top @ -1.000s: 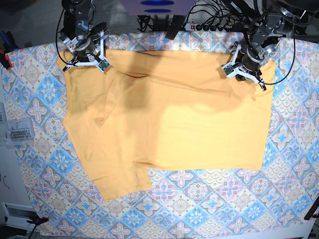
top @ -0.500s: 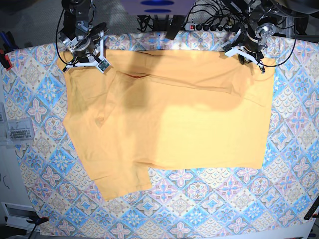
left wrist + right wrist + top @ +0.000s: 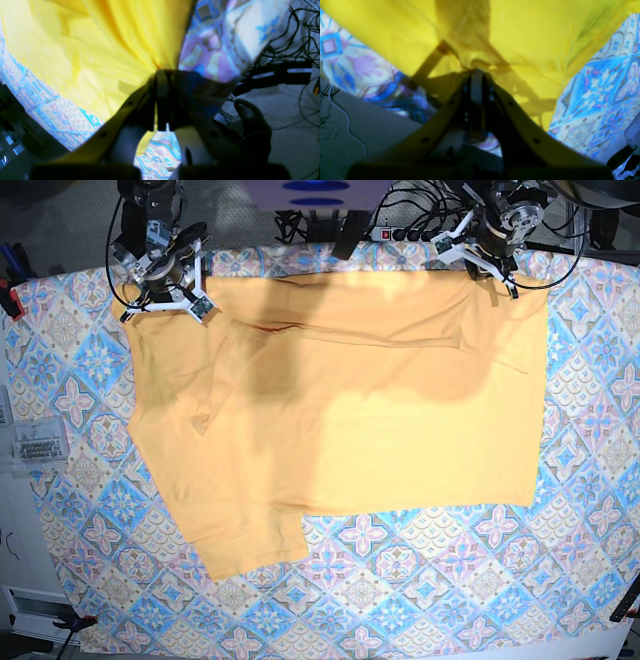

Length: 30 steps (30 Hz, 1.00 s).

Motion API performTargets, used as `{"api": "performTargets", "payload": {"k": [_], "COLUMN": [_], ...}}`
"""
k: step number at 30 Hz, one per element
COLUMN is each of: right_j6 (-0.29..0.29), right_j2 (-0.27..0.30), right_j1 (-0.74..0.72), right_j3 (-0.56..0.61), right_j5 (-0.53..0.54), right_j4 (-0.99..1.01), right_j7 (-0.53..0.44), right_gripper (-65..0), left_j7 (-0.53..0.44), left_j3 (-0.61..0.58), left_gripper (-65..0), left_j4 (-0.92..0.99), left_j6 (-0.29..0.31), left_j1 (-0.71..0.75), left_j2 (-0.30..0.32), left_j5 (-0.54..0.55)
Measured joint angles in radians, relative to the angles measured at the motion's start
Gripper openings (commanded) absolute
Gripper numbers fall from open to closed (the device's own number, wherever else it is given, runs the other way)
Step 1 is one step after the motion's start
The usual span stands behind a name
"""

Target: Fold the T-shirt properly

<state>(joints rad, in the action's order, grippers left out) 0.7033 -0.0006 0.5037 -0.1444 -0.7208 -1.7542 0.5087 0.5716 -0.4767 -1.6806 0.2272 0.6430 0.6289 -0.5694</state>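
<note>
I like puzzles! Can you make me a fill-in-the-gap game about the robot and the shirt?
1. The shirt is colored ____.
2. Both grippers, left and right, are ____ on the shirt.
3. The shirt lies on a patterned ____.
4. Both grippers hold the shirt's edge at the ____ side of the table in the base view.

Missing words: yellow-orange; shut; tablecloth; far

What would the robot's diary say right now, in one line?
left gripper: shut on T-shirt | right gripper: shut on T-shirt | fold: unfinished
</note>
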Motion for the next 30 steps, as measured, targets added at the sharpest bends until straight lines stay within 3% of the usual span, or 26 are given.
{"api": "performTargets", "payload": {"k": [18, 30], "right_j6": [0.0, 0.002], "right_j2": [0.011, 0.026], "right_j1": [0.031, 0.055], "right_j3": [-0.011, -0.032], "right_j5": [0.003, -0.001], "right_j4": [0.001, -0.027], "right_j7": [-0.007, -0.026], "right_gripper": [-65.0, -65.0], "left_j7": [-0.038, -0.082], "left_j3": [0.001, 0.072], "left_gripper": [-65.0, -65.0], "left_j4": [-0.008, -0.01], "left_j6": [-0.014, 0.016], "left_j1": [0.067, 0.075], "left_j2": [0.0, -0.011], "left_j5": [-0.039, -0.006]}}
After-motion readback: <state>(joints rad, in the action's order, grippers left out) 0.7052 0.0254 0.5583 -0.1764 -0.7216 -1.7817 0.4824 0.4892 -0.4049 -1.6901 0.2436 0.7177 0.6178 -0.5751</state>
